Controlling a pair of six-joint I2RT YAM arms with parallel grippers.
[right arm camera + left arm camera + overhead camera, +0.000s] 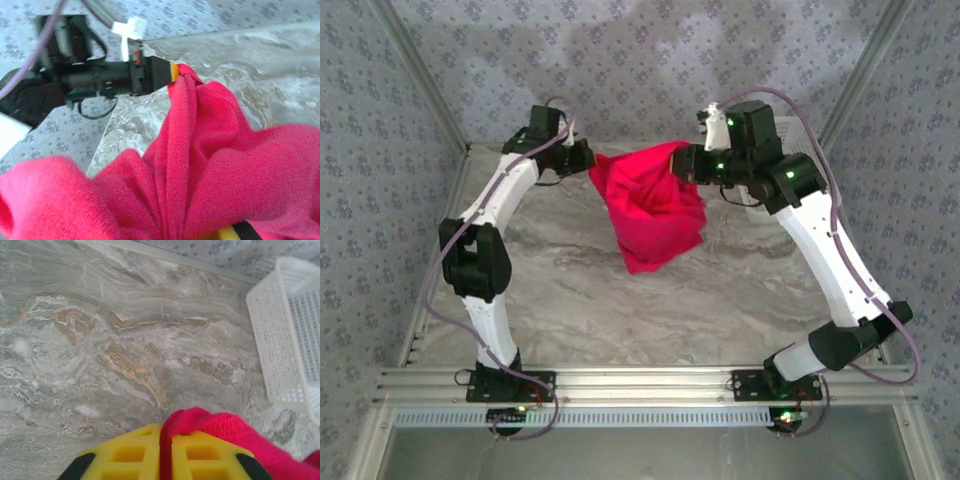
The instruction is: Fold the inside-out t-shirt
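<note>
Two grips hold the plain bright red short-sleeved cloth t-shirt (pixel 650 215) up over the far middle of the grey marbled counter (pixel 620 310). My left jaws are pressed together on one edge, a red fold pinched between the yellow pads (pixel 130 455). My right jaws are clamped shut on the opposite, bunched edge. Held from two sides like this, the cloth sags between them in a crumpled pouch. I judge that lets its weight pull it open before I lay it flat. The white plastic mesh basket (pixel 290 330) sits at the far right, beside the hanging shirt.
</note>
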